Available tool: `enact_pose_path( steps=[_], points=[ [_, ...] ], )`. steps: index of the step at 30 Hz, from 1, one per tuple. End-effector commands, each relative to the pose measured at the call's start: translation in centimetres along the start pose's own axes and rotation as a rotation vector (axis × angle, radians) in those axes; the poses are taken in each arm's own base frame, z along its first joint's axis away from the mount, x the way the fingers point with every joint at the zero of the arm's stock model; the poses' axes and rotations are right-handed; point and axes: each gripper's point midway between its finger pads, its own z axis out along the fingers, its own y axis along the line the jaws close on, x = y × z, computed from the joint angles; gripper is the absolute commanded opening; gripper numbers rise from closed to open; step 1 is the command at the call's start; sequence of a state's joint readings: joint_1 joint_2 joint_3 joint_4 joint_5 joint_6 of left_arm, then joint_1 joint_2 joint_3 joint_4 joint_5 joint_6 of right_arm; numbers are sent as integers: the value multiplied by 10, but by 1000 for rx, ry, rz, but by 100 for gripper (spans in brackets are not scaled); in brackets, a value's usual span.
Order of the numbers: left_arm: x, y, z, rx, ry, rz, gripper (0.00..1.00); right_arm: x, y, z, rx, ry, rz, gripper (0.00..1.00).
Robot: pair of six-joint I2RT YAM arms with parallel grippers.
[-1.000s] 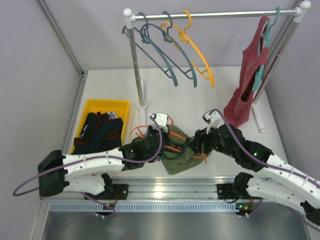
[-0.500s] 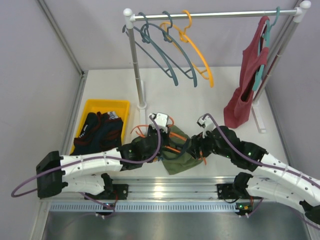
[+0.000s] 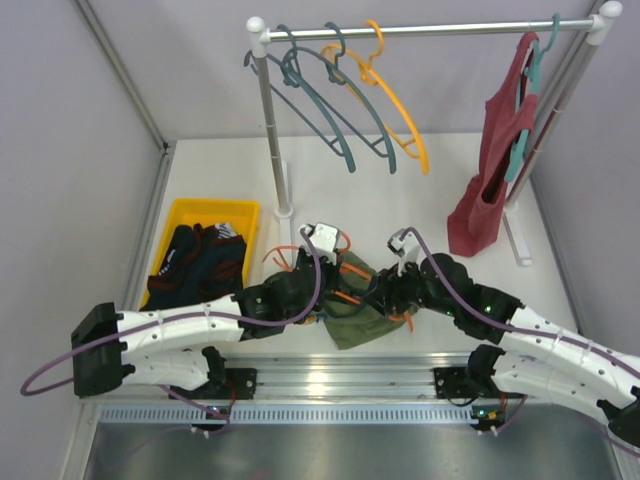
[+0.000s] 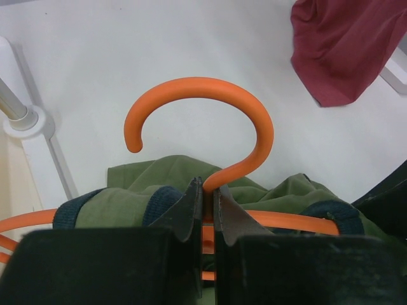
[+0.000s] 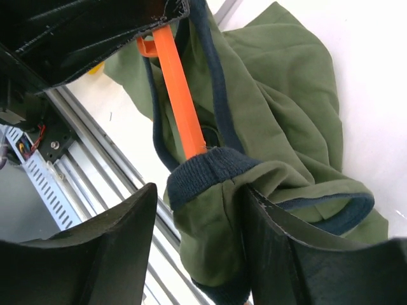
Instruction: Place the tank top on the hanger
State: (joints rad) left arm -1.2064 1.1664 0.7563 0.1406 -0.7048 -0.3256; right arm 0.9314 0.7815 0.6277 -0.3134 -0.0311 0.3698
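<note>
The olive-green tank top (image 3: pixel 357 312) hangs bunched above the table between my two arms, with the orange hanger (image 3: pixel 351 270) threaded through it. My left gripper (image 4: pixel 208 202) is shut on the hanger's neck, just below the hook (image 4: pixel 210 95), and green cloth with navy trim (image 4: pixel 127 204) drapes on both sides. My right gripper (image 5: pixel 200 213) is open, its jaws standing on either side of a navy-trimmed fold of the tank top (image 5: pixel 286 95) where the hanger's arm (image 5: pixel 178 101) goes into it. The cloth touches the right-hand finger (image 5: pixel 299 260).
A yellow bin (image 3: pixel 215 210) of dark clothes stands at the left. A clothes rack (image 3: pixel 270 120) at the back holds teal hangers (image 3: pixel 330 110), an amber hanger (image 3: pixel 400 110) and a dark red top (image 3: pixel 490 180). A metal rail (image 3: pixel 340 375) runs along the near edge.
My right arm has moved left, bringing its open gripper onto the tank top's edge. My left gripper has kept hold of the hanger and hardly moved.
</note>
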Motion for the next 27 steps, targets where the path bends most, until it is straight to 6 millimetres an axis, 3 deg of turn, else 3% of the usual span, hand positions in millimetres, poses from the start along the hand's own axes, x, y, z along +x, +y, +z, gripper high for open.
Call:
enact_pose_path(
  steps=[1, 4, 10, 14, 23, 27],
  points=[
    [-44, -14, -7, 53, -87, -66, 0, -21, 14, 4, -63, -90, 11, 53],
    [-49, -16, -7, 59, -91, -69, 0, -22, 15, 5, -67, -108, 15, 46],
    [-53, -24, -9, 78, -93, -67, 0, -31, 17, 3, -67, -157, 21, 24],
    [-59, -28, -11, 86, -99, -57, 0, -35, 18, 0, -55, -194, 24, 0],
    [-73, -34, -13, 84, -102, -42, 1, -44, 17, -14, -10, -315, 17, 0],
    [-79, -32, -13, 63, -105, -36, 15, -51, 16, -21, 11, -361, 0, 0]
  ],
)
